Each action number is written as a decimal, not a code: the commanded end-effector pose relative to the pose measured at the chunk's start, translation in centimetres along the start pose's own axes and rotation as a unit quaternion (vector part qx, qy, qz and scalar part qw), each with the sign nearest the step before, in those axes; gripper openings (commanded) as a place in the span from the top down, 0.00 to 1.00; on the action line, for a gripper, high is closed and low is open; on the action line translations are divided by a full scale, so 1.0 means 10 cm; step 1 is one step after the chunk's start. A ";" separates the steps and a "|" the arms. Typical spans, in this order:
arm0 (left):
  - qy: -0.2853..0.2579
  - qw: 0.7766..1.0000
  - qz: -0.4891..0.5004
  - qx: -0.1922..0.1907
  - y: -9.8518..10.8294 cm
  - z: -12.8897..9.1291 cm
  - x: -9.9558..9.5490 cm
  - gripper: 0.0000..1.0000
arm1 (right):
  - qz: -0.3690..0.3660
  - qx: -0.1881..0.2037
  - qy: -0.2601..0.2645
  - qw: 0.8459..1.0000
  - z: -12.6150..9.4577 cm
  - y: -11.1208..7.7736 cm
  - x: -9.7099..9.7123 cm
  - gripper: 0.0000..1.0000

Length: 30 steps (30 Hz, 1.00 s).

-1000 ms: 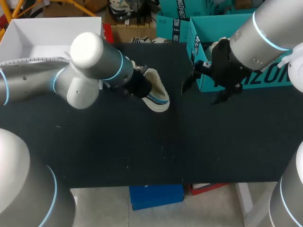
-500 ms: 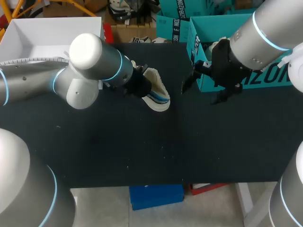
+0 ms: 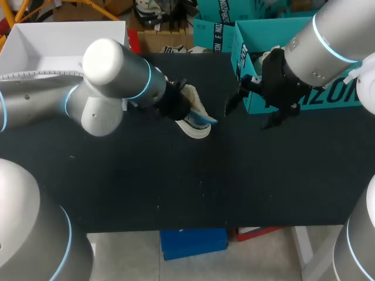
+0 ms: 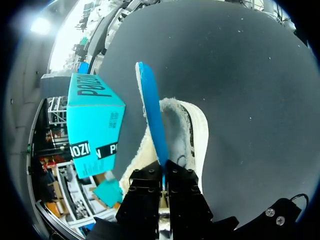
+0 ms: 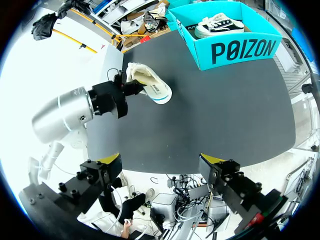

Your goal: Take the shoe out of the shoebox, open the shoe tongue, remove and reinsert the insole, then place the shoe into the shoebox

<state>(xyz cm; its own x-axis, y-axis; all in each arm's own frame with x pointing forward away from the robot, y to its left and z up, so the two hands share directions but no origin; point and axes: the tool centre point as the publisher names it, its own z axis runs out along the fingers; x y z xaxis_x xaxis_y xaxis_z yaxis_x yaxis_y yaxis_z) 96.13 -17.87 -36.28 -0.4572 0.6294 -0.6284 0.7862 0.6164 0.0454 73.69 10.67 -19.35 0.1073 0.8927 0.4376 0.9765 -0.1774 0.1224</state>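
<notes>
While the left pincer is clamped flat on one end of the blue insole, only the heel part of that insole stands up out of the cream sneaker. The sneaker sits on the black table near the teal shoebox, on the box's left-arm side. Best, I judge, to draw along the insole's own length, out through the collar, so the buried end does not snag and drag the unheld sneaker. The right pincer, fingers apart and empty, hangs just beside the shoebox and could steady the sneaker.
</notes>
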 end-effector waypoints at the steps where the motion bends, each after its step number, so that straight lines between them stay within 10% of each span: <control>1: -0.003 1.000 -0.008 0.023 -0.04 -0.04 0.03 1.00 | 0.000 0.000 -0.001 1.000 0.01 0.00 0.01 0.00; 12: -0.002 0.998 -0.017 0.053 -0.26 0.12 0.05 0.99 | 0.000 0.000 -0.001 1.000 0.01 0.00 0.01 0.00; 14: -0.002 0.998 -0.017 0.054 -0.26 0.16 0.05 0.60 | 0.000 0.000 -0.001 1.000 0.01 0.00 0.01 0.00; 17: -0.003 0.998 -0.018 0.053 -0.26 0.19 0.04 0.29 | 0.000 0.000 -0.001 1.000 0.01 0.00 0.01 0.00; 30: -0.002 0.999 -0.019 0.049 -0.25 0.23 0.02 0.30 | 0.000 0.000 -0.001 1.000 0.01 0.00 0.01 0.00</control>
<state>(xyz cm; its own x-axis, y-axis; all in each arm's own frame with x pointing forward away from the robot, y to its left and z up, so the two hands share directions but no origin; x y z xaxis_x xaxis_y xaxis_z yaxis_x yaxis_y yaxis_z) 94.95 -20.23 -37.96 -0.4883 0.6062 -0.6277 0.8056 0.5897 -0.0571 73.69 10.67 -19.35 0.1073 0.8927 0.4376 0.9765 -0.1774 0.1224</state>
